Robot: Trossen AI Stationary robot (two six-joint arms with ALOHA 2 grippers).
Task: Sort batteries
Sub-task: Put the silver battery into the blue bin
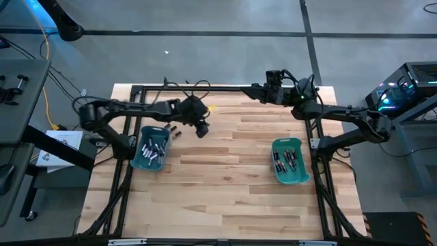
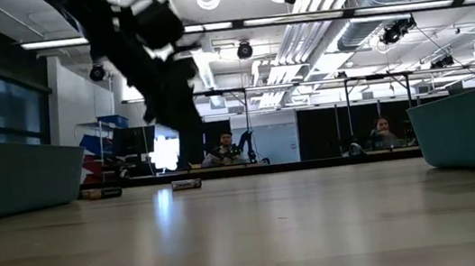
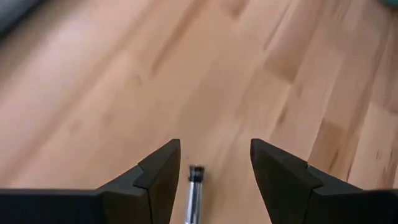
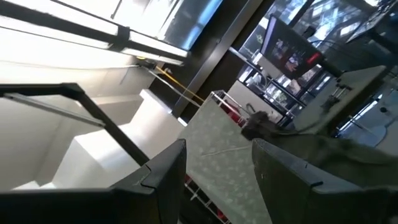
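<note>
Wooden desk (image 1: 232, 171), bin (image 1: 151, 146) at nine o'clock, bin (image 1: 289, 161) at three. Left gripper (image 3: 214, 165) hovers with jaws wide and empty; a battery (image 3: 194, 193) lies between them, long axis along the fingers. Right gripper (image 4: 217, 168), raised at one o'clock, open and empty

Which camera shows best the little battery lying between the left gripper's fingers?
The left wrist view: the silvery battery lies on the wood between the open left gripper. From above the gripper hides it; the low view shows it and other cells; the right wrist view shows none.
</note>
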